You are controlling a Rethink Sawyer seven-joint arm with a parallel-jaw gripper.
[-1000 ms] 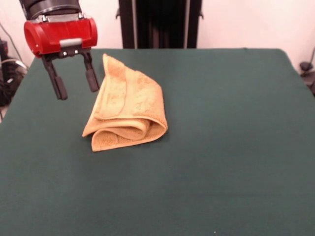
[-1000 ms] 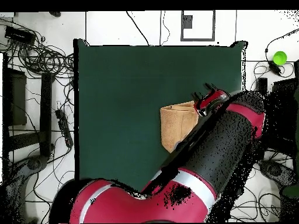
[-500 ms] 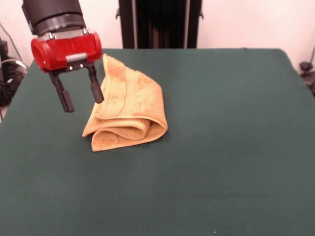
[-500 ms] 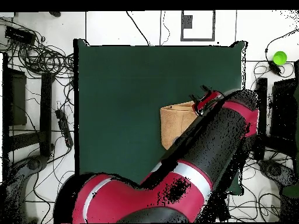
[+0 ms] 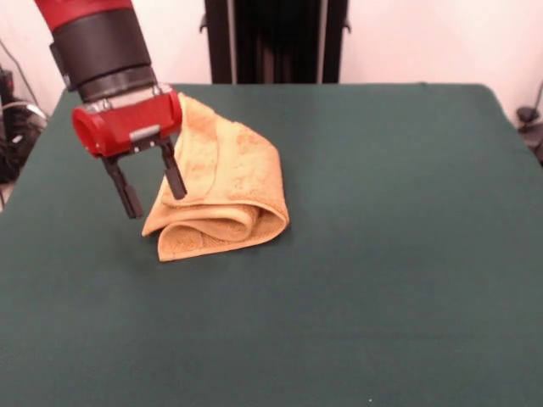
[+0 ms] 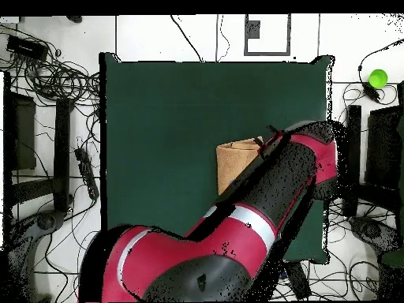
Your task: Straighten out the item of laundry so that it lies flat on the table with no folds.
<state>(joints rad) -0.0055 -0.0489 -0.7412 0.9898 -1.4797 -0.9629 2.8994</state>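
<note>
Towel [image 5: 222, 183] of orange-tan terry lies folded over on itself on the dark green table [image 5: 399, 254], toward the left of the front view and a little toward the far side. Its layers are stacked: a long flap runs from a far corner down toward the camera, and at the near end the cloth curls into a rolled, doubled edge with a rounded loop showing between the layers. A woven band can be made out along the upper flap. The gripper [image 5: 150, 186], hanging from a red block under a black cylinder of the arm, is at the towel's left edge with its two black fingers [image 5: 129, 192] spread apart and pointing down. One finger is outside the cloth over bare table and the other overlaps the towel's left border; nothing is held between them. The fingertips are clear of the table; whether they touch the cloth cannot be told. In the overhead view the towel [image 6: 235, 163] shows as a tan patch in the right half of the table [image 6: 166, 118], partly covered by the red and black arm [image 6: 268, 197] that crosses it. The gripper's end [image 6: 267, 145] sits at the towel's right edge in that view. A small green ball [image 6: 379, 77] lies on the floor off the table, among cables.
</note>
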